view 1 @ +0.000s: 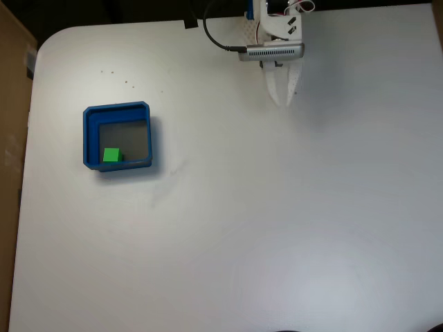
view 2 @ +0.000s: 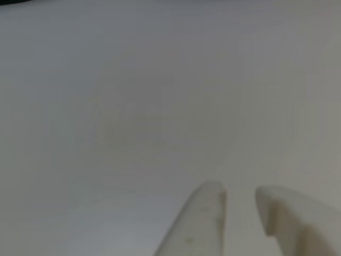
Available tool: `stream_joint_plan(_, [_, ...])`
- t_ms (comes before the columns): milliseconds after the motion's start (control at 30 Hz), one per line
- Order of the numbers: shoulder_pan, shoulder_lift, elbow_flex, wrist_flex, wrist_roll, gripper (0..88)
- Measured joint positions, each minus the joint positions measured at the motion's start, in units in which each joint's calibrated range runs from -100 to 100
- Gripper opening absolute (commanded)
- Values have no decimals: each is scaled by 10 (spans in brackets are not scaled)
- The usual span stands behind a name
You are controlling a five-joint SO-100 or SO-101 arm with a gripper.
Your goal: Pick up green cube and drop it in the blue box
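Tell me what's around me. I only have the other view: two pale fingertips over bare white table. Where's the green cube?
Observer: In the fixed view the green cube already sits inside the blue box, in its lower-left corner.
Operator: Where is that box relative to my hand?
Observer: In the fixed view the box is on the table's left side; your hand is at the top, right of centre, well apart from it.
Operator: Is the hand carrying anything?
Observer: No. In the fixed view the fingers point down close together with nothing between them.
Operator: Anything else near the hand?
Observer: A black cable curves to the arm at the table's top edge.
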Motion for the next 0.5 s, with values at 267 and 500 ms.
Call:
stream_joint_plan(267, [-21, 0, 0, 0, 0, 14])
stream_joint_plan(500, [-36, 0, 0, 0, 0, 14])
